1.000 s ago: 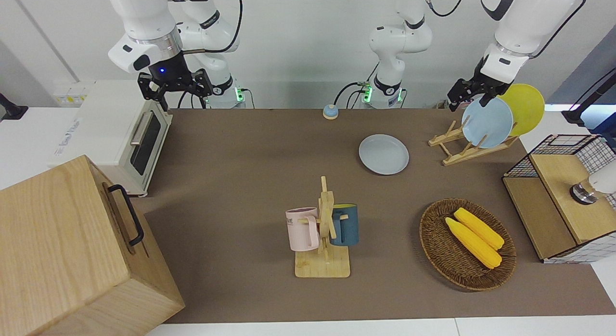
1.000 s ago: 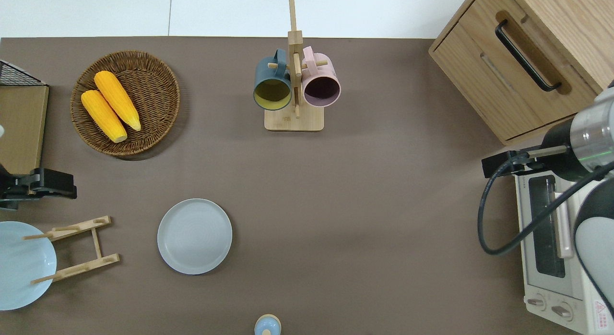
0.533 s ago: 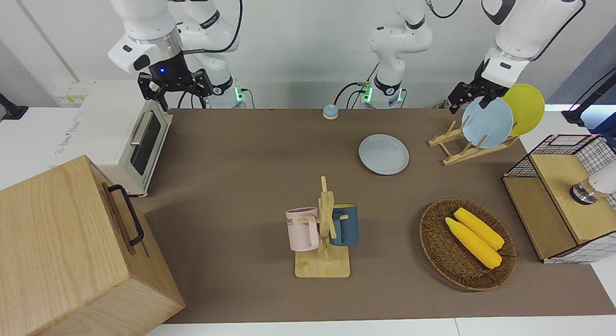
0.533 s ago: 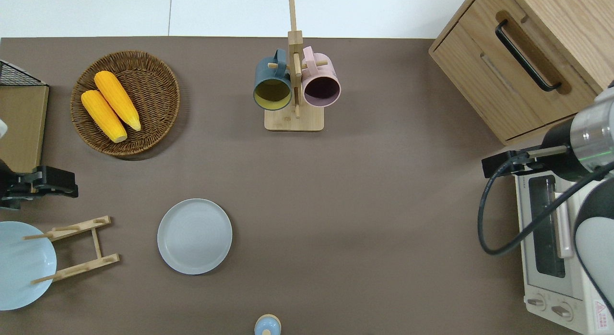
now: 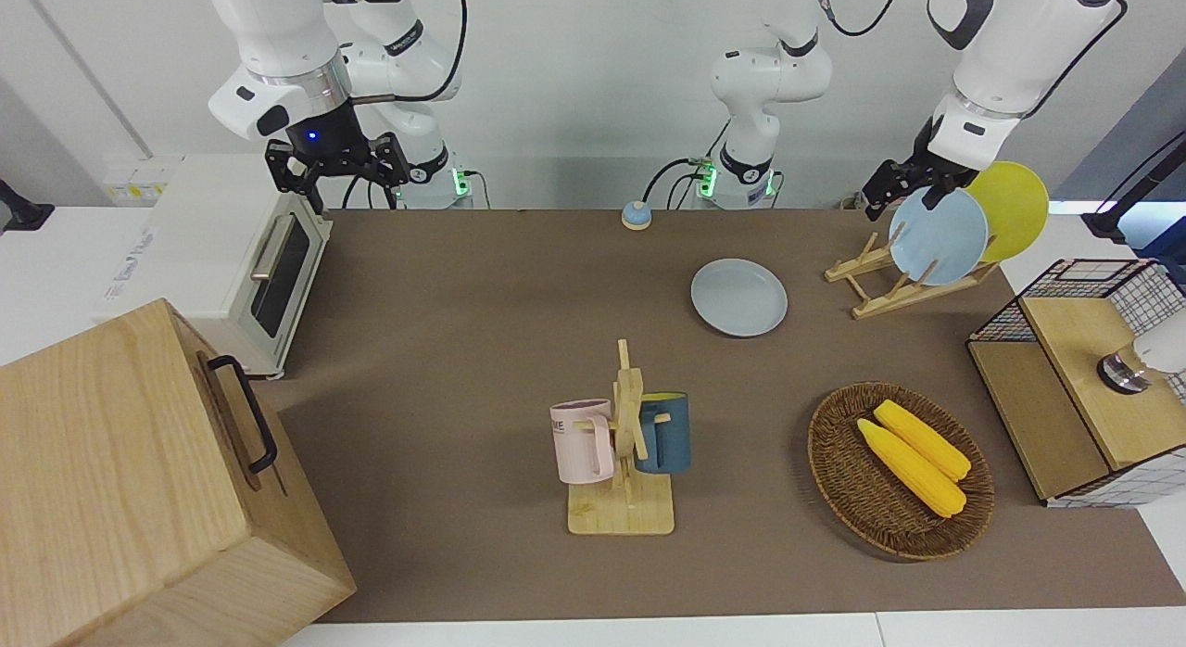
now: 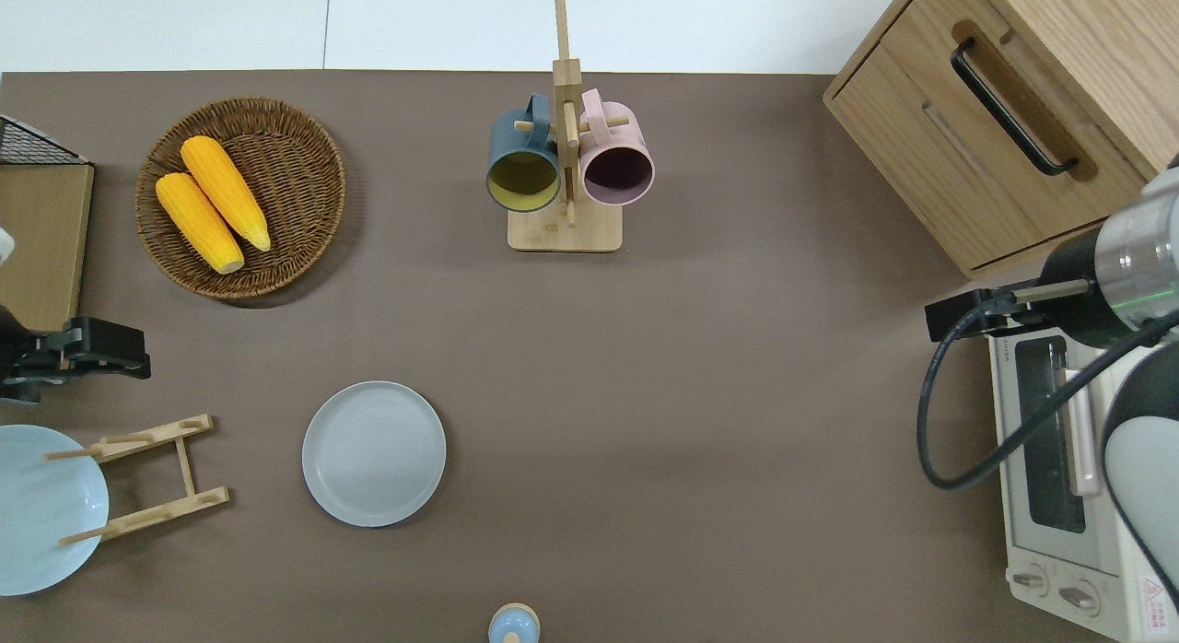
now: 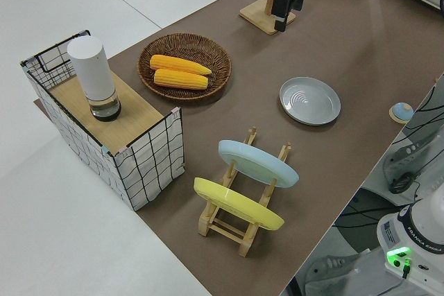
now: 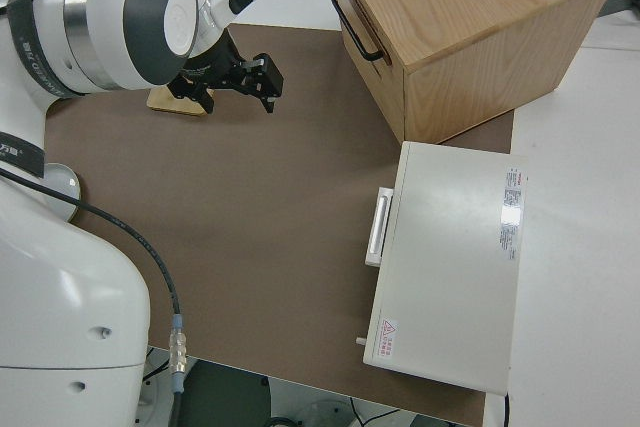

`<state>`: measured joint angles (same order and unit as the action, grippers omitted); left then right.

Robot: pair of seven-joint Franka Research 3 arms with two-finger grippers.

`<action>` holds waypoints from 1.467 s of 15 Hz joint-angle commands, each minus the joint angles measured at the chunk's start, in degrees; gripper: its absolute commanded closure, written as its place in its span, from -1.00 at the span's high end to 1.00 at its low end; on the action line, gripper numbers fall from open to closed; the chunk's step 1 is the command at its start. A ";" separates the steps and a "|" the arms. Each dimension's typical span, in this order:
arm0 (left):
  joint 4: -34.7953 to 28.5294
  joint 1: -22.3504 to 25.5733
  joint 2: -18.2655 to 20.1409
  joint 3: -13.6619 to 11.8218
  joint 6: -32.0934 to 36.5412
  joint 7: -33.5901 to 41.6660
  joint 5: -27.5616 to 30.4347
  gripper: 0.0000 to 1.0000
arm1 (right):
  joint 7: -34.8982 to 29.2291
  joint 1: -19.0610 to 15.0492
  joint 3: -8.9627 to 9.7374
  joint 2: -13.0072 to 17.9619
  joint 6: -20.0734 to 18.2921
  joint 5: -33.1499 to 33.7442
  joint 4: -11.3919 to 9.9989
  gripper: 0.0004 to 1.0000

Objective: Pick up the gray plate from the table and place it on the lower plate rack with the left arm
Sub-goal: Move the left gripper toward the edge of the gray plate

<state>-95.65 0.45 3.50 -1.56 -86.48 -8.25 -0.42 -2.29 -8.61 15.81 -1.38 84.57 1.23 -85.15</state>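
Observation:
The gray plate point(image 5: 738, 297) lies flat on the table point(image 5: 482, 332), beside the lower plate rack point(image 5: 876, 290) toward the table's middle; it also shows in the overhead view point(image 6: 374, 453) and the left side view point(image 7: 310, 100). The rack point(image 6: 110, 450) holds a light blue plate point(image 5: 938, 237) and a yellow plate point(image 5: 1015, 207); its low-end pegs point(image 7: 253, 136) are bare. My left gripper point(image 6: 138, 356) is open and empty in the air, over the table just farther from the robots than the rack. My right arm is parked, its gripper point(image 5: 338, 179) open.
A wicker basket with two corn cobs point(image 6: 239, 196), a wire-sided wooden shelf point(image 5: 1075, 378), a mug stand with a pink and a blue mug point(image 6: 566, 164), a small blue bell point(image 5: 636, 215), a toaster oven point(image 5: 241, 267) and a wooden drawer box point(image 5: 139, 480) stand around the table.
My left gripper is still near the light blue plate on the rack. The gray plate and the right arm have not moved.

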 commanded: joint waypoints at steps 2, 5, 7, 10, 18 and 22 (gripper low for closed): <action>-4.71 -0.45 1.07 -0.11 -3.51 -0.89 -0.73 0.99 | -0.69 -1.06 0.98 0.07 -0.81 0.09 0.51 0.97; -8.93 -0.54 1.51 -0.02 -6.67 -0.89 -0.64 0.99 | -0.69 -1.06 0.98 0.07 -0.72 0.09 0.51 0.97; -14.01 -0.80 2.65 -0.02 -10.88 -0.89 -0.46 0.99 | -0.69 -1.06 0.98 0.15 -0.81 0.09 0.51 0.97; -21.67 -0.98 4.24 0.42 -17.57 -0.98 -0.02 0.98 | -0.69 -1.06 0.98 0.07 -0.81 0.09 0.51 0.97; -36.26 -0.98 5.73 2.44 -33.82 -4.67 0.07 0.98 | -0.69 -1.06 0.89 0.07 -0.81 0.09 0.51 0.97; -42.68 -0.89 5.91 2.53 -40.34 -4.84 0.07 0.98 | -0.69 -1.15 0.98 0.07 -0.72 0.09 0.51 0.97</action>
<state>-132.12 0.23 6.97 1.39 -121.69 -11.98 -0.35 -2.29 -8.61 15.81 -1.38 84.57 1.23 -85.15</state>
